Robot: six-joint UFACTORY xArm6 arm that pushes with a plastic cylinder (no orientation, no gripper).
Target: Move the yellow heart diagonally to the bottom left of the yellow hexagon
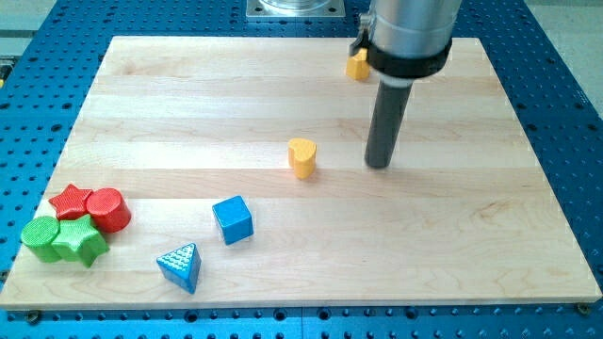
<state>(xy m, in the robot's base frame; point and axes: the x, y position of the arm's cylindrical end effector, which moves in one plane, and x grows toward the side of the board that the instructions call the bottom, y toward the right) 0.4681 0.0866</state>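
The yellow heart [301, 157] stands near the middle of the wooden board. The yellow hexagon [357, 64] is at the view's top, right of centre, partly hidden behind the arm's grey body. My tip [380, 165] rests on the board to the right of the yellow heart, a clear gap apart from it, and well below the yellow hexagon.
A blue cube [233, 219] and a blue triangle [180, 266] lie at the lower left of centre. A red star [72, 201], red cylinder [107, 209], green cylinder [40, 237] and green star [81, 241] cluster at the left edge. The board [471, 235] sits on a blue perforated table.
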